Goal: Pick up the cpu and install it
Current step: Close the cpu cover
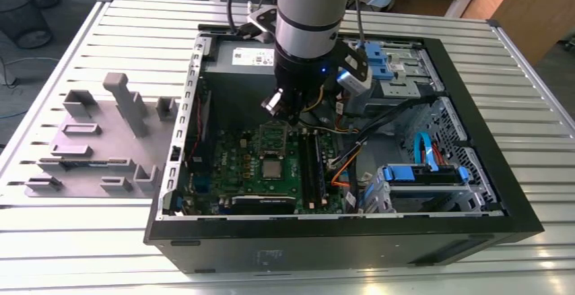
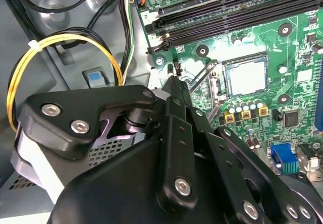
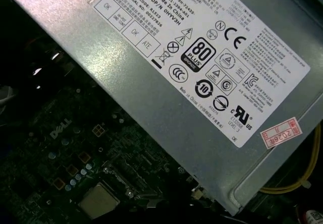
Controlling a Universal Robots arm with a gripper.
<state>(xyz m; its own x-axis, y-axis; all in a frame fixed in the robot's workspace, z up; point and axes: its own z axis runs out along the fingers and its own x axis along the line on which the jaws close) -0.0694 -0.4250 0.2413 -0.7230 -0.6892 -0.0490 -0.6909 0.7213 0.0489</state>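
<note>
Gripper [image 1: 280,110] hung inside the PC case [image 1: 467,231] over the motherboard [image 1: 235,174]; finger spread I couldn't tell | cpu [image 1: 272,168] lay flat in its socket, at 6 o'clock from me in the exterior view | square, no long axis

I see the cpu [image 1: 271,168] [image 2: 246,77] [image 3: 99,201], a small flat square chip with a pale silver-grey top, lying level in its socket on the green motherboard [image 1: 235,174] inside the case.

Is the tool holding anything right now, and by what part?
Nothing is held. The cpu sits in its socket on the motherboard, apart from the tool.
</note>
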